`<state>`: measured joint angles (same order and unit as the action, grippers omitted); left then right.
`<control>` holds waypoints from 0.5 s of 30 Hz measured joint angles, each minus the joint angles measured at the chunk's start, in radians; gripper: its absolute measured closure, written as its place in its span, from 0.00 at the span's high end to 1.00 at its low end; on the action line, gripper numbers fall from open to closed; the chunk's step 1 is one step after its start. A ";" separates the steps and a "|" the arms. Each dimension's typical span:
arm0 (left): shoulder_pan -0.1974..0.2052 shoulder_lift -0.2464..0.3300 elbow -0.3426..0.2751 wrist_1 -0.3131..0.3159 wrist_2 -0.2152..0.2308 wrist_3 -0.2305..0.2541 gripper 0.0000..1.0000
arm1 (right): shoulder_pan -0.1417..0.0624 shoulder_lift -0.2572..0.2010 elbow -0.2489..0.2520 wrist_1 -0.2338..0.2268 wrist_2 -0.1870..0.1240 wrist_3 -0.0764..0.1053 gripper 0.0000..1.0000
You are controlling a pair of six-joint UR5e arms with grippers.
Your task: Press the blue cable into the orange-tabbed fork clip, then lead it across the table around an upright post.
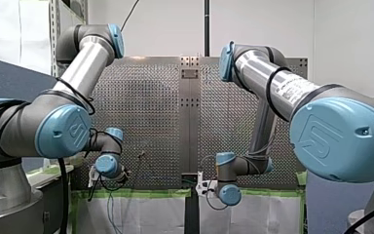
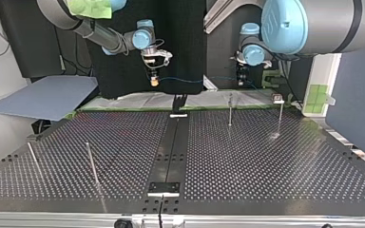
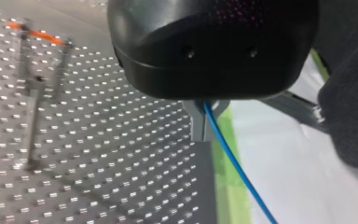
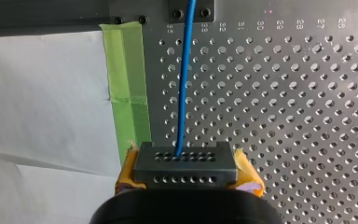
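**Cable held between both arms, clip not yet reached**

The blue cable (image 4: 184,93) is not in the clip. It hangs above the table's edge, strung between the two arms; in the top view it shows as a thin, fairly straight line from one gripper to the other. My right gripper (image 4: 185,161) is clenched on it. The cable comes out between the yellow pads (image 4: 248,172) and leads away over the perforated table (image 4: 284,116). My left gripper (image 3: 205,122) pinches the cable too, and from its fingers the cable trails off past the green tape (image 3: 221,186).

The fork clip (image 3: 37,37) stands beside my left gripper, well apart from it (blurred, only its orange tab and two prongs can be made out).

The main risk, as I judge it, is a bad approach to that clip. If the cable comes down off the line of the slot, it will ride on a prong or on the tab and not seat. With both grips tight and little slack showing, arms that drift apart could drag the cable through a grip or strain it. A thin post (image 2: 230,109) stands near my left arm's side, and the cable could snag there. On the later run across the table, an upward pull could lift the cable out of the fork.
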<state>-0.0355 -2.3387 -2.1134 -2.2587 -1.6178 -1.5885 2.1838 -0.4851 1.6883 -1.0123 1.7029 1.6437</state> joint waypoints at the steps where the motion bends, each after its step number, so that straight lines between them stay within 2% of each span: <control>1: 0.000 0.008 0.000 -0.003 -0.005 0.001 0.00 | 0.000 0.000 -0.003 0.003 0.000 0.000 0.00; 6: -0.001 0.041 0.000 -0.013 -0.018 0.002 0.00 | 0.000 0.000 -0.014 0.010 -0.001 -0.001 0.00; 15: -0.004 0.052 0.000 -0.015 -0.023 0.002 0.00 | 0.000 0.000 -0.027 0.017 -0.001 -0.004 0.00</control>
<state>-0.0393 -2.2866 -2.1136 -2.2733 -1.6413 -1.5863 2.1837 -0.4847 1.6609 -0.9956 1.7019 1.6398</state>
